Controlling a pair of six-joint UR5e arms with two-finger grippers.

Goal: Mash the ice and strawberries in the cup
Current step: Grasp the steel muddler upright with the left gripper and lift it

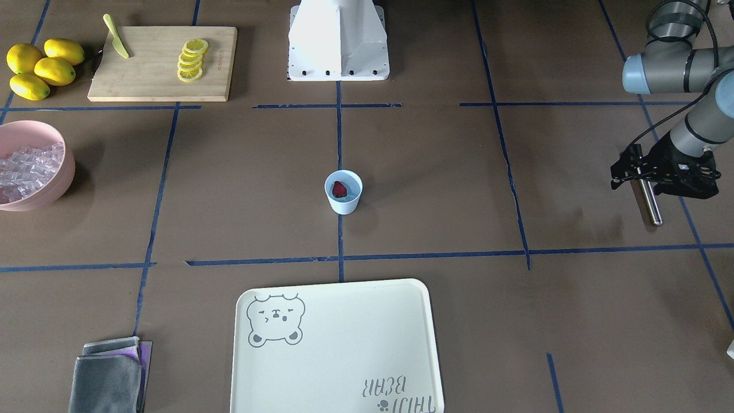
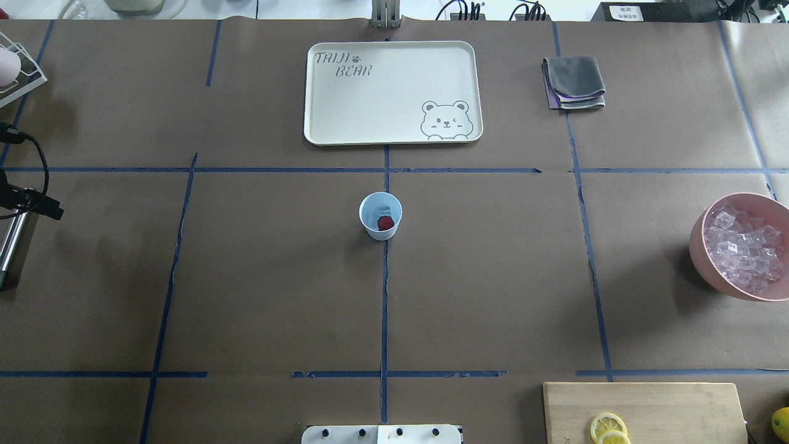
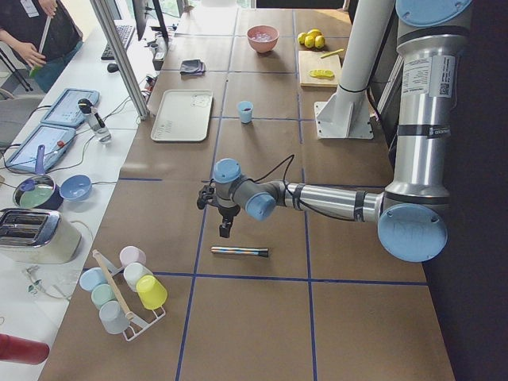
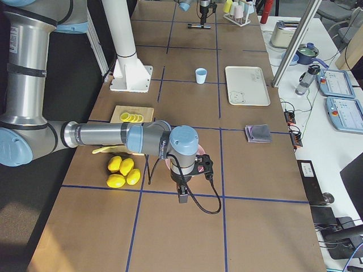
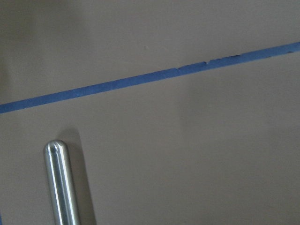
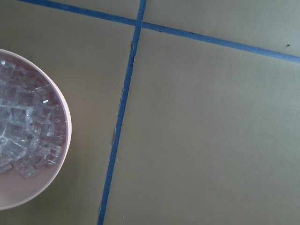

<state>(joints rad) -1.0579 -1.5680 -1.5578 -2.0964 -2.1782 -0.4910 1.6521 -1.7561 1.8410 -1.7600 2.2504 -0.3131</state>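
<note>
At mid-table, on a blue tape line, the cup (image 1: 344,201) stands upright with one dark-red berry (image 1: 339,189) inside it. The berry looks whole and uncrushed. Most of the ice (image 2: 743,246) is heaped in the pink bowl (image 2: 696,253) at the right end of the table (image 1: 459,172), well apart from the cup. From overhead, a pale lump beside the berry looks like a cube or two in the cup, though I cannot be sure.

Over at the left end, a steel rod (image 1: 648,201) lies flat on the table, and the left wrist view shows its rounded end resting there with its shadow. The left tool (image 3: 225,228) hovers just above the rod and grasps nothing. Its jaws are spread wide. The right tool (image 4: 183,194) hangs just beside the bowl. It shows only in the side view, and its jaws are spread too.

As I judge it, the filling is done or nearly so, and the mashing has not begun. What is left is nearly all of the real work. The rod must be taken up and carried to the cup. Then the berry and ice must be pressed until they break down.
</note>
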